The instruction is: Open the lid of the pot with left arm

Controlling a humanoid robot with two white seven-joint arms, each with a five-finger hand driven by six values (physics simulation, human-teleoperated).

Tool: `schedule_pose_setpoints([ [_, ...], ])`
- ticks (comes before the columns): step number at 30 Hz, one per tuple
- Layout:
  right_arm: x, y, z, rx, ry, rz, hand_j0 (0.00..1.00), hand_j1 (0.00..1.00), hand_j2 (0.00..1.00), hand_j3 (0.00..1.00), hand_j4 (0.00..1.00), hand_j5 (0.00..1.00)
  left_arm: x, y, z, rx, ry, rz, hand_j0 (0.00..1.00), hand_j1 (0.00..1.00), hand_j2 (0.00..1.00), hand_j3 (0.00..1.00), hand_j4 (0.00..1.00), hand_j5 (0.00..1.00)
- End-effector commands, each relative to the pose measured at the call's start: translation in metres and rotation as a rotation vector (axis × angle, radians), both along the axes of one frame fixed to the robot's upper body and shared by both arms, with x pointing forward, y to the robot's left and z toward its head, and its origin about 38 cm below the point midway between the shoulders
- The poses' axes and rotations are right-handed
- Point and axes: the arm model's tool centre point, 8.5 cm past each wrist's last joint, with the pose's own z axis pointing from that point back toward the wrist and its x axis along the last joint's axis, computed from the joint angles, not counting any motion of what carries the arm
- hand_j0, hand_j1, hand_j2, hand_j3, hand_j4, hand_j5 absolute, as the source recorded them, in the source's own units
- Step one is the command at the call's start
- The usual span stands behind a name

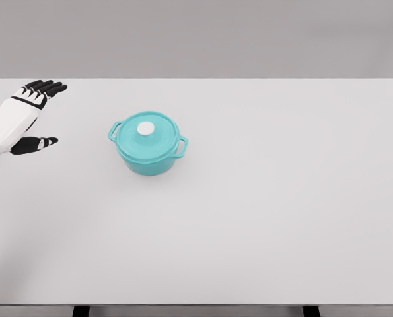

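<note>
A teal pot (148, 145) with two side handles stands on the white table, left of the middle. Its teal lid (147, 133) sits closed on top, with a round white knob (145, 128) at the centre. My left hand (39, 113) hovers over the table's far left edge, well to the left of the pot and apart from it. Its black fingers (45, 86) are stretched out and the thumb is spread below them, holding nothing. The right arm does not show.
The white table (269, 211) fills most of the view, with its front edge near the bottom of the picture. A plain grey wall lies behind it.
</note>
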Motion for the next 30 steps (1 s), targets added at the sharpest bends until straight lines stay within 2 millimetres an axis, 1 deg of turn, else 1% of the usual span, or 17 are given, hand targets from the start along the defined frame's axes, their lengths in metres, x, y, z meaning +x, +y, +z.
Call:
schedule_pose_setpoints([
  [1, 0.0, 0.0, 0.0, 0.0, 0.0, 0.0, 1.0, 1.0, 1.0, 1.0, 1.0, 1.0, 0.0, 0.001, 0.001, -0.006, -0.003, 0.0, 1.0, 1.0, 1.0, 1.0, 1.0, 1.0],
  [7, 0.0, 0.0, 0.0, 0.0, 0.0, 0.0, 1.0, 1.0, 1.0, 1.0, 1.0, 1.0, -0.001, 0.0, 0.0, -0.013, -0.001, -0.002, 1.0, 1.0, 1.0, 1.0, 1.0, 1.0],
  [12, 0.0, 0.0, 0.0, 0.0, 0.0, 0.0, 1.0, 1.0, 1.0, 1.0, 1.0, 1.0, 0.003, -0.003, 0.003, -0.02, -0.009, -0.005, 1.0, 1.0, 1.0, 1.0, 1.0, 1.0],
  [16, 0.0, 0.0, 0.0, 0.0, 0.0, 0.0, 1.0, 1.0, 1.0, 1.0, 1.0, 1.0, 0.014, -0.019, 0.003, 0.018, 0.107, -0.068, 1.0, 1.0, 1.0, 1.0, 1.0, 1.0],
  [19, 0.0, 0.0, 0.0, 0.0, 0.0, 0.0, 1.0, 1.0, 1.0, 1.0, 1.0, 1.0, 0.017, -0.042, 0.0, 0.089, 0.351, -0.223, 1.0, 1.0, 1.0, 1.0, 1.0, 1.0],
  [20, 0.0, 0.0, 0.0, 0.0, 0.0, 0.0, 1.0, 1.0, 1.0, 1.0, 1.0, 1.0, 0.02, -0.048, 0.001, 0.085, 0.357, -0.238, 1.0, 1.0, 1.0, 1.0, 1.0, 1.0],
  [21, 0.0, 0.0, 0.0, 0.0, 0.0, 0.0, 1.0, 1.0, 1.0, 1.0, 1.0, 1.0, 0.024, -0.052, 0.009, 0.064, 0.331, -0.242, 1.0, 1.0, 1.0, 1.0, 1.0, 1.0],
  [23, 0.0, 0.0, 0.0, 0.0, 0.0, 0.0, 1.0, 1.0, 1.0, 1.0, 1.0, 1.0, 0.035, -0.052, 0.021, 0.029, 0.3, -0.238, 1.0, 1.0, 1.0, 1.0, 1.0, 1.0],
  [24, 0.0, 0.0, 0.0, 0.0, 0.0, 0.0, 1.0, 1.0, 1.0, 1.0, 1.0, 1.0, 0.042, -0.054, 0.026, -0.025, 0.286, -0.245, 1.0, 1.0, 1.0, 1.0, 1.0, 1.0],
  [25, 0.0, 0.0, 0.0, 0.0, 0.0, 0.0, 1.0, 1.0, 1.0, 1.0, 1.0, 1.0, 0.047, -0.05, 0.033, -0.092, 0.275, -0.254, 1.0, 1.0, 1.0, 1.0, 1.0, 1.0],
  [26, 0.0, 0.0, 0.0, 0.0, 0.0, 0.0, 1.0, 1.0, 1.0, 1.0, 1.0, 1.0, 0.05, -0.047, 0.032, -0.153, 0.285, -0.263, 1.0, 1.0, 1.0, 1.0, 1.0, 1.0],
  [27, 0.0, 0.0, 0.0, 0.0, 0.0, 0.0, 1.0, 1.0, 1.0, 1.0, 1.0, 1.0, 0.055, -0.049, 0.034, -0.177, 0.283, -0.275, 1.0, 1.0, 1.0, 1.0, 1.0, 1.0],
  [30, 0.0, 0.0, 0.0, 0.0, 0.0, 0.0, 1.0, 1.0, 1.0, 1.0, 1.0, 1.0, 0.062, -0.082, 0.03, -0.181, 0.321, -0.372, 1.0, 1.0, 1.0, 1.0, 1.0, 1.0],
])
